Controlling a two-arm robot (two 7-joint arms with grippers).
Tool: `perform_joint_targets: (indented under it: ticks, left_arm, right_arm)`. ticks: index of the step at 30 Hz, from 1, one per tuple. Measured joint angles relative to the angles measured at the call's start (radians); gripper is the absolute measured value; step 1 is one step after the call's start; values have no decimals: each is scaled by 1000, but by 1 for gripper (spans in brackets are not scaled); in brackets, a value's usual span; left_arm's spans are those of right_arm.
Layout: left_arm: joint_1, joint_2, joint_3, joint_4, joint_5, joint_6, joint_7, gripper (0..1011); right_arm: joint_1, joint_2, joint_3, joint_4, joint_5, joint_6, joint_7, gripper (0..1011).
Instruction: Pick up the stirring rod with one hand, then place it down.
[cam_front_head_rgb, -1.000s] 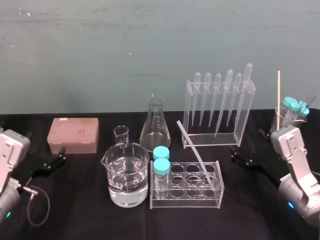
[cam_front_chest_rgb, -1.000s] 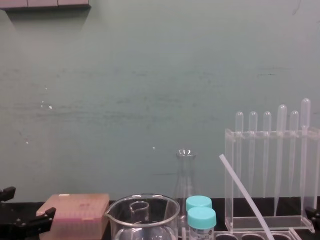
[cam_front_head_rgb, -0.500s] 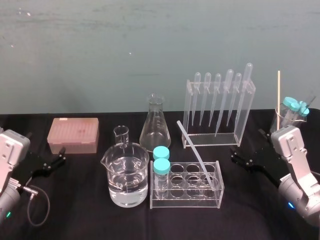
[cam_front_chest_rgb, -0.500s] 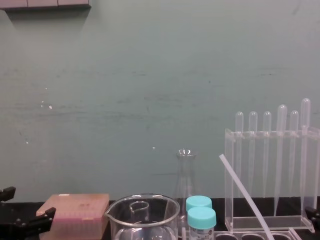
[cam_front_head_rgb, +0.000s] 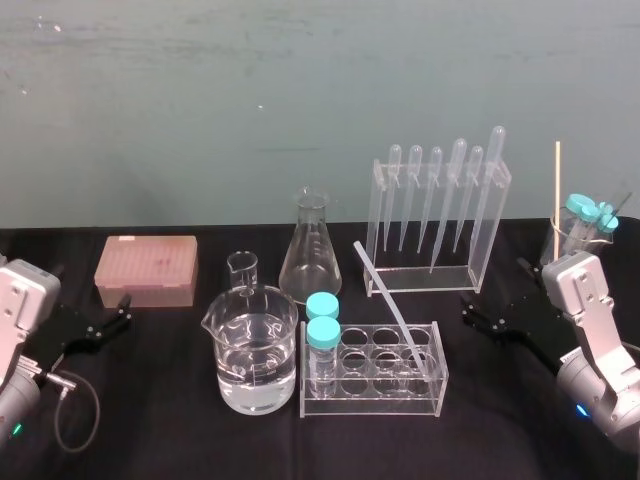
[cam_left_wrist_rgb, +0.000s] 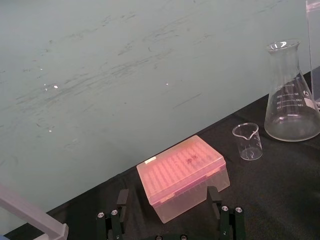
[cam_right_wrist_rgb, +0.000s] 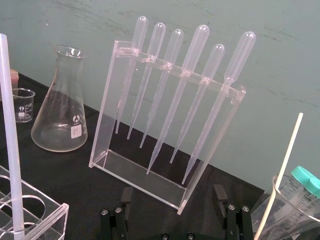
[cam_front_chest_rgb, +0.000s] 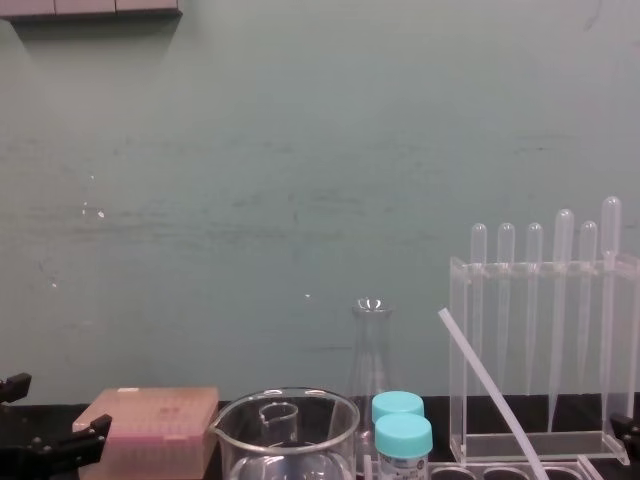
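Stirring rod (cam_front_head_rgb: 386, 300) leans in the clear tube rack (cam_front_head_rgb: 372, 402), centre of the head view. Its lower end sits in a right-hand well and its upper end tilts up and left, just in front of the pipette stand (cam_front_head_rgb: 484, 228). Left tool (cam_left_wrist_rgb: 167, 200): lower left over the black worktop (cam_front_head_rgb: 180, 440), spread wide, empty, facing the pink box (cam_front_head_rgb: 146, 270). Right tool (cam_right_wrist_rgb: 172, 195): lower right, spread wide, empty, well apart from the rod.

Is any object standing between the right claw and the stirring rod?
Nothing visible does: the stirring rod leans in the tube rack with its upper part free, and the open right claw faces the pipette stand, with the rod off to its left. The left claw sits far left.
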Motion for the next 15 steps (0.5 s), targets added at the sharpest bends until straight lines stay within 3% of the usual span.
perform_joint_targets:
  ticks: [15]
  left_arm:
    - [0,0,0,0,0,0,0,1000]
  right_arm:
    - [0,0,0,0,0,0,0,1003]
